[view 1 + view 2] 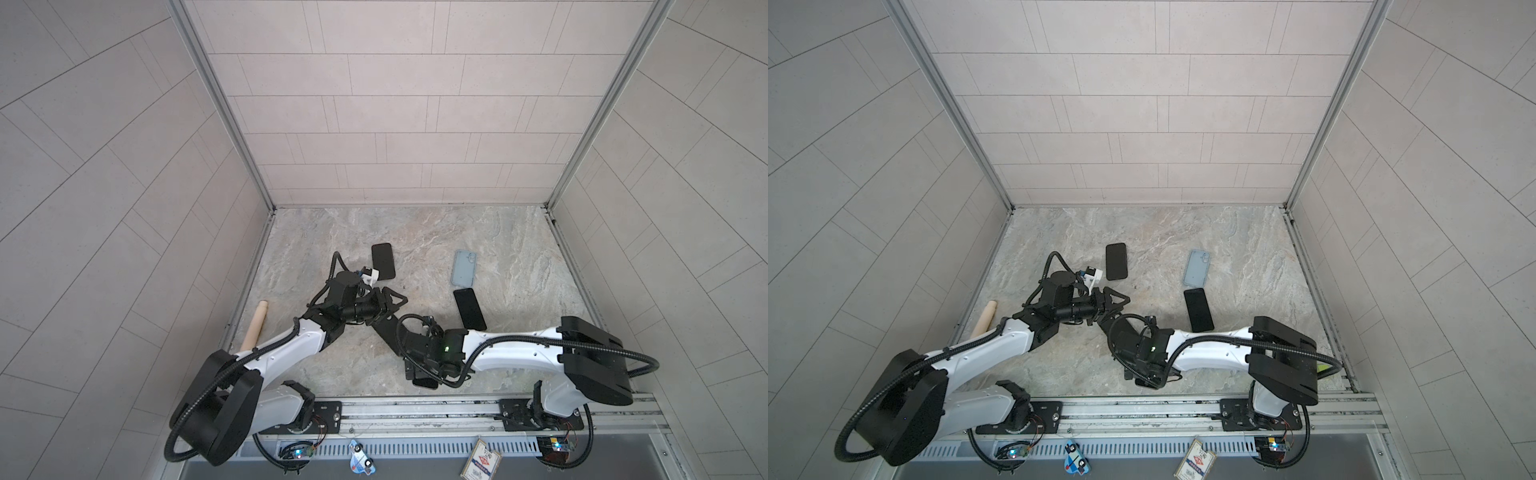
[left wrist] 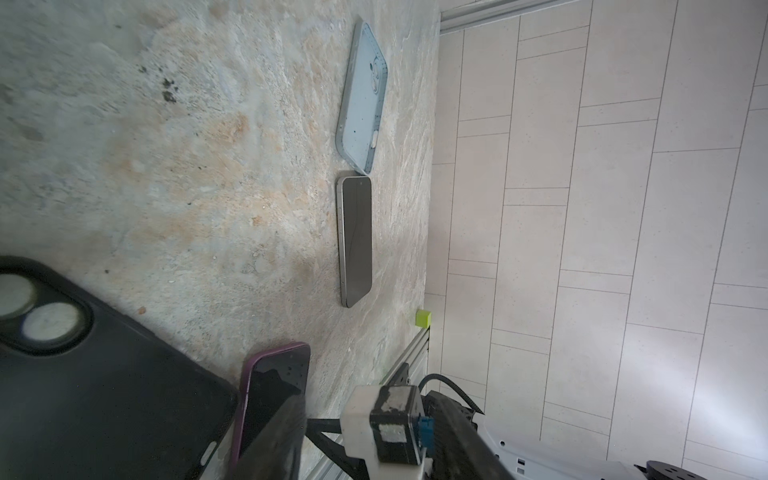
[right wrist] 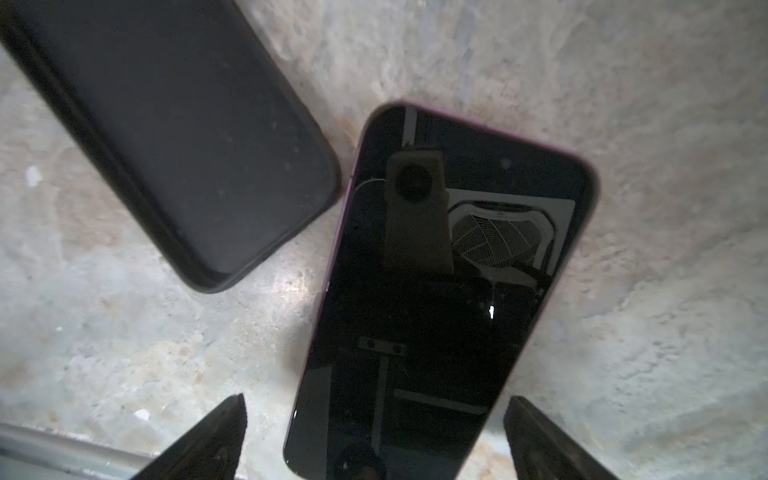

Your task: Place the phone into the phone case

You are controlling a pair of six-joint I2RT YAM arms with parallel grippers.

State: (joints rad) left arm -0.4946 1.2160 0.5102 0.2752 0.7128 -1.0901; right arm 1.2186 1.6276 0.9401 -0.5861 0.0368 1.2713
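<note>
The right claw [image 3: 376, 400] hung spread, the purple-rimmed black-glass phone [image 3: 449, 270] lying flat between its fingers [image 3: 208, 440], the empty black phone case [image 3: 174, 137] just beside. The left claw [image 1: 388, 301] was not pinching that case. Closing squarely on the phone's long edges should grip best.

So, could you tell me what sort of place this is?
Most likely a robot test booth: pale tile-pattern wall panels in aluminium corner posts box in a marble-look tabletop, with white robot arms bolted to a metal rail.
</note>
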